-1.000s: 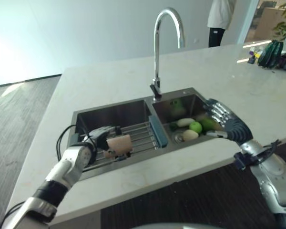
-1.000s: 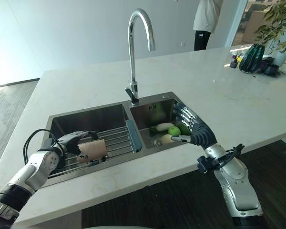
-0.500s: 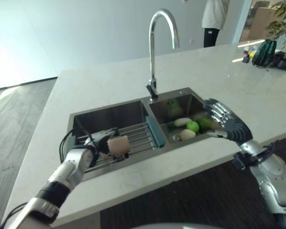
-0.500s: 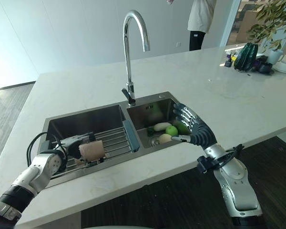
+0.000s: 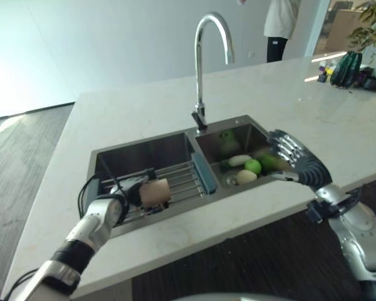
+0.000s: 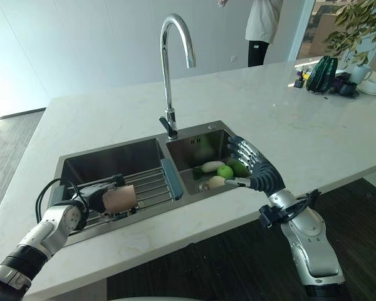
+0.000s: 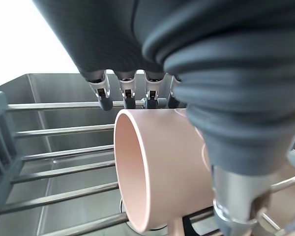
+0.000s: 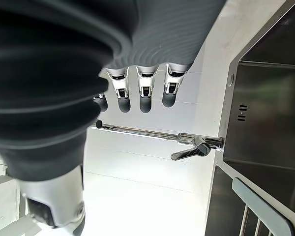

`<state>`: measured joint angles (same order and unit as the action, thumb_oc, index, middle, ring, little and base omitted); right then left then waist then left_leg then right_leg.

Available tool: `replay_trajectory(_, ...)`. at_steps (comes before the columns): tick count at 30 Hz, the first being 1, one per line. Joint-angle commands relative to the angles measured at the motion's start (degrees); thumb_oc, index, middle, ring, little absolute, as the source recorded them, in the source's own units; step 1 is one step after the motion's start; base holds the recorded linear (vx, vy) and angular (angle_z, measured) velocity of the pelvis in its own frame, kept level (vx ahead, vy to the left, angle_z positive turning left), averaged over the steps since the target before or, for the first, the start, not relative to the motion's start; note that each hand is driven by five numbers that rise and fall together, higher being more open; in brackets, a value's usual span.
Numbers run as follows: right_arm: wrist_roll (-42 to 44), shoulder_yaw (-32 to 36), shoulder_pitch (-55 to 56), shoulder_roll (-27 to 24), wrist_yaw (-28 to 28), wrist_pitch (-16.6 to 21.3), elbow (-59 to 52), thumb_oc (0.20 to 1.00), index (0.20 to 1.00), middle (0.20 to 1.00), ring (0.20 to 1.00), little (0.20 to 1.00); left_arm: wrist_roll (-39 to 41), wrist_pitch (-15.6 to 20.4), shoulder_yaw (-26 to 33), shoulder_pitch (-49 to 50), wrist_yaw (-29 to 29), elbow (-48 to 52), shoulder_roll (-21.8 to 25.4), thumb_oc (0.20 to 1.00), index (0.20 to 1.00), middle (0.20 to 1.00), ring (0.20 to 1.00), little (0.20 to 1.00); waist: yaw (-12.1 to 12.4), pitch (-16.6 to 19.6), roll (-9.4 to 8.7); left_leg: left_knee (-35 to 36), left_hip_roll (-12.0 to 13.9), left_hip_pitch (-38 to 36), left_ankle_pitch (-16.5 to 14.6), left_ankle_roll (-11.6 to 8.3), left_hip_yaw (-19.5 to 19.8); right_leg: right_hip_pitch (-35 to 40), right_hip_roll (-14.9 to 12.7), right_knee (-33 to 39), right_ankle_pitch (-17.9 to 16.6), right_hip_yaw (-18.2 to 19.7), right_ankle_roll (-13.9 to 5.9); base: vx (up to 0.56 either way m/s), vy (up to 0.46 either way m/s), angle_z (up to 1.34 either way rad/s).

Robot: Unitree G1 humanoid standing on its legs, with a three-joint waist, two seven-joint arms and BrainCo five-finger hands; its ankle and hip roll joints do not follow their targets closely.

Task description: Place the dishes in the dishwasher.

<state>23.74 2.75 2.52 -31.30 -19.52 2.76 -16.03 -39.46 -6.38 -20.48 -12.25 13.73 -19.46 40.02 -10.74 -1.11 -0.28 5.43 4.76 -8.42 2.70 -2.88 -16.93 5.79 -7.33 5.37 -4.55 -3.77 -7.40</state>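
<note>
The right hand [image 8: 137, 93] hangs with straight, empty fingers near the faucet [image 8: 187, 142] and sink [image 8: 265, 113].

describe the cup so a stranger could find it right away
Start at the double sink set in the white counter, under the tall tap. In the left basin, a wire rack spans the front, and the left hand is open around the cup there on its side. It is the one pale pink thing; the right basin holds green and white produce.
</note>
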Motion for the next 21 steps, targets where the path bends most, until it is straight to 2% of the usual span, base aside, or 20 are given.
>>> replay_trajectory(1, 2.2, 1.4, -6.4, -0.9, 0.0, 1.5, -1.9, 1.0, 1.0, 1.0, 1.0, 1.0, -1.9, 0.2, -1.5, -8.9, -1.6, -4.5, 0.1, 1.0, 1.0, 1.0, 1.0, 1.0, -0.4, -0.9, 1.92, -0.4, 1.9, -4.0, -6.4, -0.73, -0.1, 2.2, -0.3, -1.2, 4.3, -1.5, -3.65, 0.0, 0.0, 0.0)
replay_trajectory(21, 2.2, 1.5, -6.3, -0.8, -0.8, 0.9, -1.9, 1.0, 1.0, 1.0, 1.0, 1.0, -2.1, -1.1, -1.7, -8.9, -2.7, -7.3, -1.7, 1.0, 1.0, 1.0, 1.0, 1.0, -0.6, -0.8, 1.67, -0.4, 2.1, -3.9, -6.3, -0.77, -0.3, 2.1, 0.0, -1.2, 4.4, -1.3, -3.5, 0.0, 0.0, 0.0)
